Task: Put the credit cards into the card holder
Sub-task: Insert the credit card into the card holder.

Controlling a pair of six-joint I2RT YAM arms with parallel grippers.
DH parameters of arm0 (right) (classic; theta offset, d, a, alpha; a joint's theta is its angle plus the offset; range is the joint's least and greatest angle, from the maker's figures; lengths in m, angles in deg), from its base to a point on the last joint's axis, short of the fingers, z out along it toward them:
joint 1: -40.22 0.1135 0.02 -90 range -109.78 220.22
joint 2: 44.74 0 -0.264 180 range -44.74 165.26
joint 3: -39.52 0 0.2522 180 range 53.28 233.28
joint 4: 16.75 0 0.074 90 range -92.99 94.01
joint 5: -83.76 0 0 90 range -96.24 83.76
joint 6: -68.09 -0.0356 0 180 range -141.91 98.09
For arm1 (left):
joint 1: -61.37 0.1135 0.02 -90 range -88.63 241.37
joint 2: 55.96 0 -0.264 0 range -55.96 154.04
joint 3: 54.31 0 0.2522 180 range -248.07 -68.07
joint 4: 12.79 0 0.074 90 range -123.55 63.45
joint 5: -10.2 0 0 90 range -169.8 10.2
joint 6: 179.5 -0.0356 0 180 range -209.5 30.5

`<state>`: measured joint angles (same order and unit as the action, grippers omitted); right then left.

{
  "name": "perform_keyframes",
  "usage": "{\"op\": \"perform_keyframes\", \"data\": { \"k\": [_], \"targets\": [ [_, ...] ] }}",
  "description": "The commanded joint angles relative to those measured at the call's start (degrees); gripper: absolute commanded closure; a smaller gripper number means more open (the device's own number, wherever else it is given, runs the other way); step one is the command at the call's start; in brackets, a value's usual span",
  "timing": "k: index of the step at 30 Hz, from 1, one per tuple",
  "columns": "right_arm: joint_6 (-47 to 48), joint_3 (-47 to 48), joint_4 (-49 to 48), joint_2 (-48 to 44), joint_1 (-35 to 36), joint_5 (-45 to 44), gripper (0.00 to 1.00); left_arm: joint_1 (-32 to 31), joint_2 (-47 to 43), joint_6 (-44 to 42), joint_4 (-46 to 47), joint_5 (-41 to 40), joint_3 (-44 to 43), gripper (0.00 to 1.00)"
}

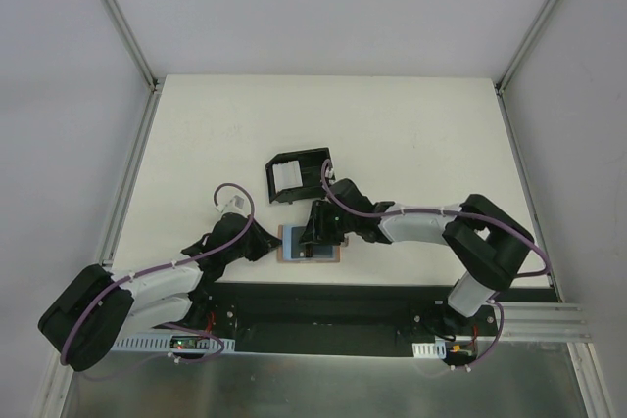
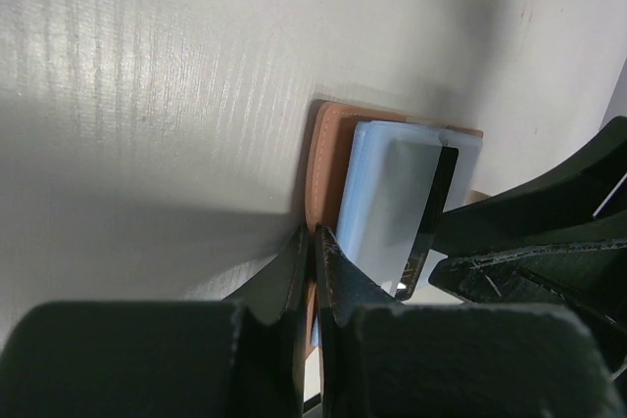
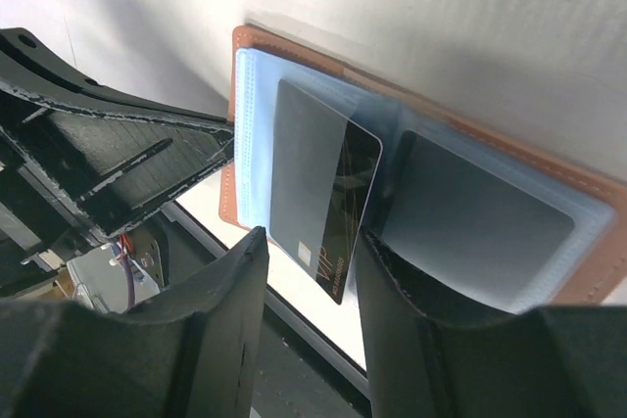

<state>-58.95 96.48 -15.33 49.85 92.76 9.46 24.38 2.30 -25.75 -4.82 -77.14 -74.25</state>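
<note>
While the right gripper (image 3: 311,237) hangs just above the card holder (image 3: 294,56) with its jaws partly apart and nothing between them, the left gripper (image 2: 313,234) is pinched closed on the holder's left leather edge, a sliver of tan showing between its fingers.

Below the right jaws lies a credit card (image 3: 313,183). It is grey-faced with a black stripe down one long side and small pale lettering near its free end. Its long axis runs across the holder's short side, slightly askew, and its far end is tucked into the left pocket. Its near end sticks out past the holder towards the table's near edge.

The holder is spread open and flat at the middle of the near edge of the table (image 1: 411,134), its long axis along that edge. It is tan leather outside with pale blue translucent sleeves inside.

The right wrist view alone shows a second pale grey card (image 3: 480,212) lying behind the right-hand sleeve. The left wrist view shows only the left half. From the top camera the holder (image 1: 282,255) is partly hidden by the grippers. That view shows a black box (image 1: 312,162) farther in, near the table's middle.
</note>
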Motion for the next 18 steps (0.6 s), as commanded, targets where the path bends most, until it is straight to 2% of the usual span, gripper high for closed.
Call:
{"op": "perform_keyframes", "data": {
  "k": [1,10,18],
  "targets": [
    [0.65,6.09,6.7,1.21,1.87,-1.46,0.57,0.61,-0.25,-0.82,-6.35,-0.11,2.04,1.0],
    [-0.06,10.67,10.48,4.38,3.36,-0.76,0.55,0.61,-1.31,-0.29,-6.44,-0.28,2.66,1.0],
    [0.65,10.33,16.38,2.71,3.28,-2.79,0.54,0.61,-3.41,-0.11,-7.5,-1.25,3.19,1.0]
  ]
}}
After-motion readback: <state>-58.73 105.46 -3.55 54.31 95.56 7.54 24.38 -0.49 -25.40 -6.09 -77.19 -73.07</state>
